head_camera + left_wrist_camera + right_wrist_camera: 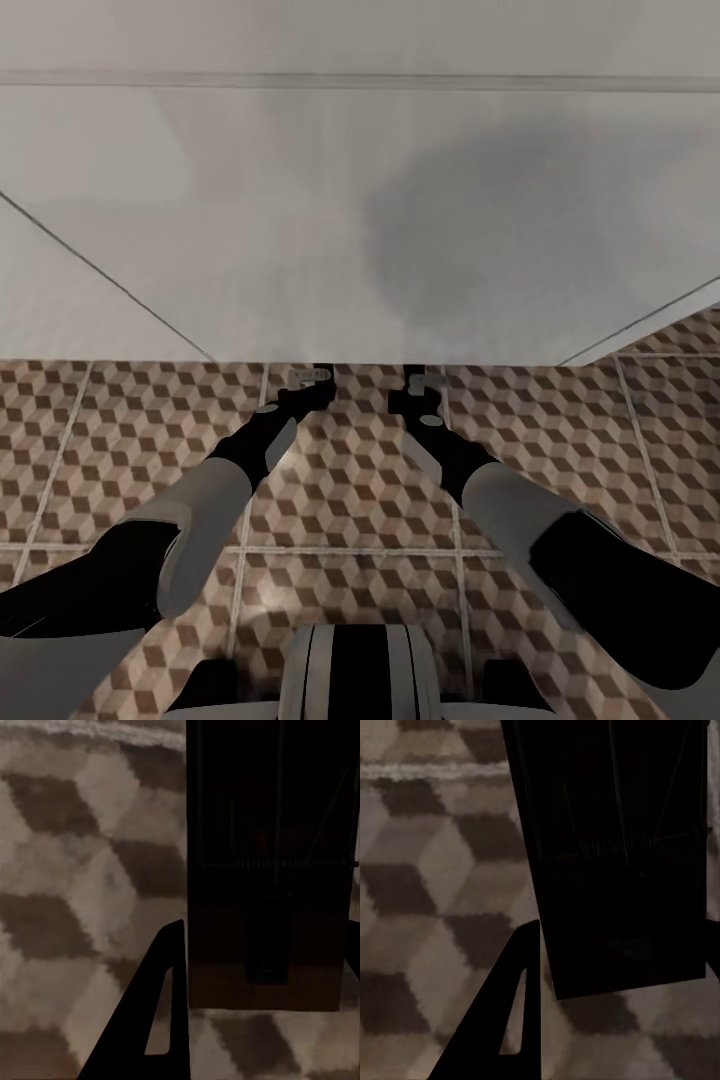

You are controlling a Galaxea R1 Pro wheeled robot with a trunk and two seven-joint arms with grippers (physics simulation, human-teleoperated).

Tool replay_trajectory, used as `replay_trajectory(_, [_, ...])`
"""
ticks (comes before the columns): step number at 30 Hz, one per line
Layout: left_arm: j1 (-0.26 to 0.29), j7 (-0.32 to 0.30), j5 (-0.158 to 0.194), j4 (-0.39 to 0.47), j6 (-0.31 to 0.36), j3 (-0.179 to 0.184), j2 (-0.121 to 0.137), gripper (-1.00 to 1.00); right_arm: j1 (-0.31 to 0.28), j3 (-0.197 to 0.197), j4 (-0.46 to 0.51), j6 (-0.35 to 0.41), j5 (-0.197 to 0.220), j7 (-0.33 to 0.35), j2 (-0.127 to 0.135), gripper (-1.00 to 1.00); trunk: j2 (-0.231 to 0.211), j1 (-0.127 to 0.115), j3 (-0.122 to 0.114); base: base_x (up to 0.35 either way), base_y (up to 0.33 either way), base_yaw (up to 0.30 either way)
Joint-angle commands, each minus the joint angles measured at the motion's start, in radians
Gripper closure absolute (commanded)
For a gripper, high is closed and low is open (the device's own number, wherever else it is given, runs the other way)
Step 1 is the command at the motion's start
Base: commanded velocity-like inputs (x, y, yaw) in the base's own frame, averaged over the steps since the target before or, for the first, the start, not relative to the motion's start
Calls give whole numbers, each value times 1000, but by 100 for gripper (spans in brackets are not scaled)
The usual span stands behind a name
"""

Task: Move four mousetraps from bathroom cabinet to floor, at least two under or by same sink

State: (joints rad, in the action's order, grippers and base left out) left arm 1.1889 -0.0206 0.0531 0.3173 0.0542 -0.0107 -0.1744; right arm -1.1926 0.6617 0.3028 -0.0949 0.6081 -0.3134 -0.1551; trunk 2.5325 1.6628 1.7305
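Note:
Both arms reach forward and down to where the cube-pattern bathroom floor meets the front edge of a broad white surface. My left gripper is shut on a small flat mousetrap, hidden in the head view. In the left wrist view this mousetrap looks dark brown with thin wires and fills the gap between the fingers, close above the tiles. My right gripper is shut on a second dark mousetrap, slightly tilted over the tiles. The cabinet and sink basin are out of view.
The white surface overhangs the far side of the floor, and its lower edge runs just above both gripper tips. Tiled floor spreads to both sides. My own base shows at the near edge.

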Motion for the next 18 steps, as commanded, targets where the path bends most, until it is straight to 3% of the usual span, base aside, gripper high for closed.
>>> replay_trajectory(1, [0,2,4,2,6,0,0,100,-1,8,-1,-6,12,-4,0,100,0,0,0,188,0,0])
replay_trajectory(13, [0,2,5,2,6,0,0,100,-1,7,-1,-5,12,-4,0,100,0,0,0,281,0,0])
replay_trajectory(18, [0,2,4,2,6,-1,0,100,-1,7,-2,-5,12,-4,0,100,0,0,0,127,0,0])
